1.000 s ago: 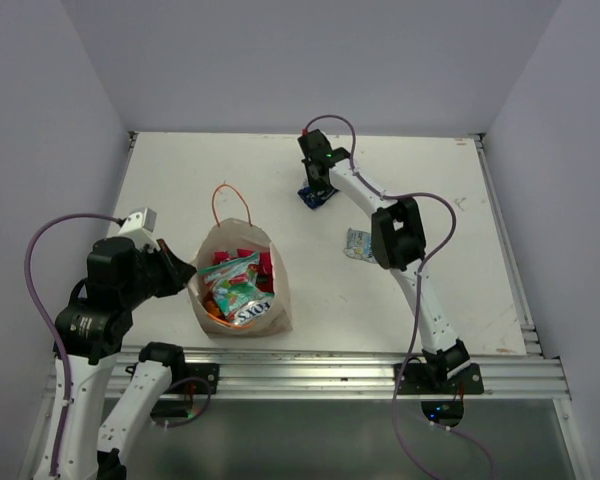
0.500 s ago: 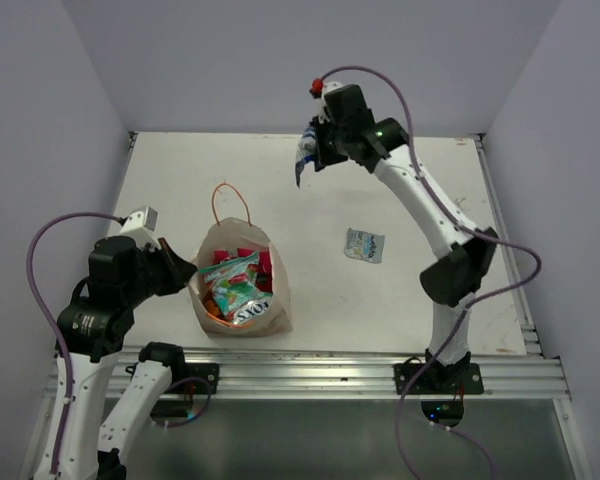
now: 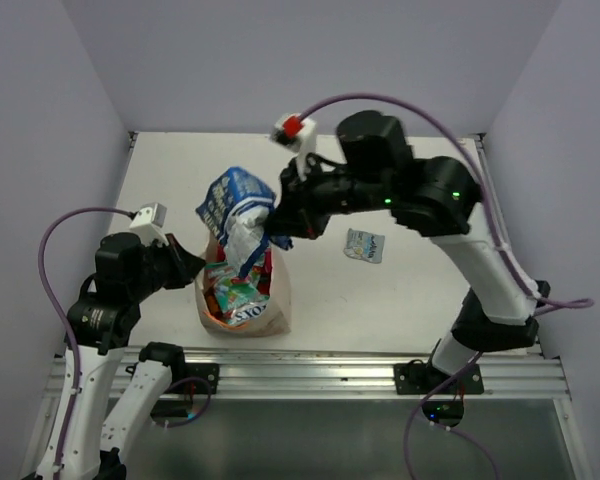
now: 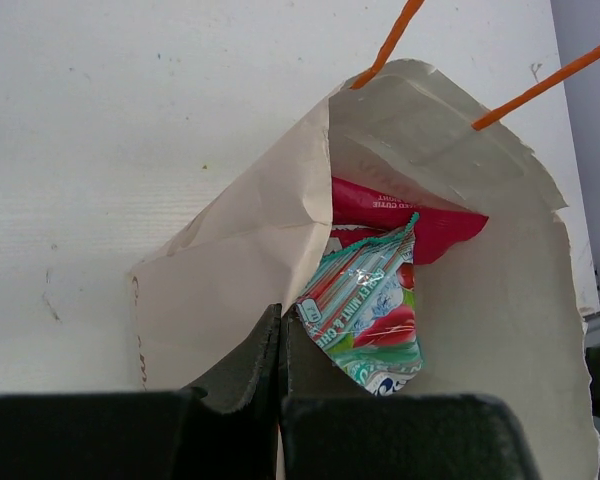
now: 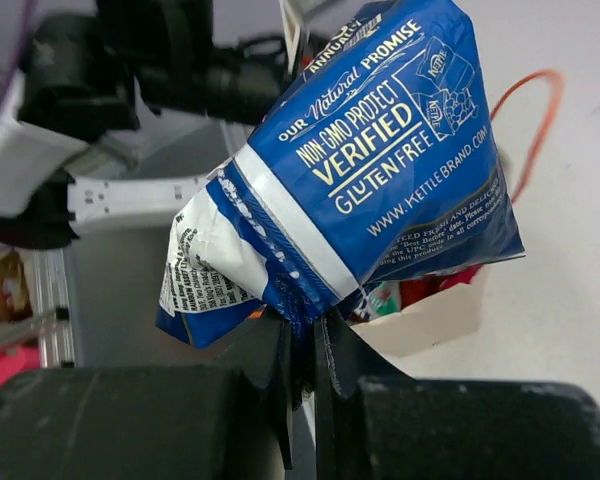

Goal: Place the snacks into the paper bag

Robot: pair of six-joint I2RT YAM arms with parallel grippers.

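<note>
The cream paper bag (image 3: 275, 300) lies open near the table's front left, with orange cord handles (image 4: 385, 45). Inside it lie a red-pink packet (image 4: 420, 215), a green-white packet (image 4: 365, 305) and others. My left gripper (image 3: 185, 268) is shut on the bag's left rim (image 4: 230, 280) and holds the mouth open. My right gripper (image 3: 278, 228) is shut on the blue snack packet (image 3: 235, 212) and holds it in the air over the bag's mouth; the right wrist view shows the packet (image 5: 370, 170) filling the frame. A small white and pale blue packet (image 3: 364, 245) lies on the table to the right of the bag.
The white table (image 3: 410, 290) is walled at the back and both sides. A metal rail (image 3: 330, 370) runs along the near edge. Purple cables loop off both arms.
My right arm lifted the blue packet off the far table and swung it left and forward, until it hangs above the bag. My left gripper stayed on the bag's rim.
</note>
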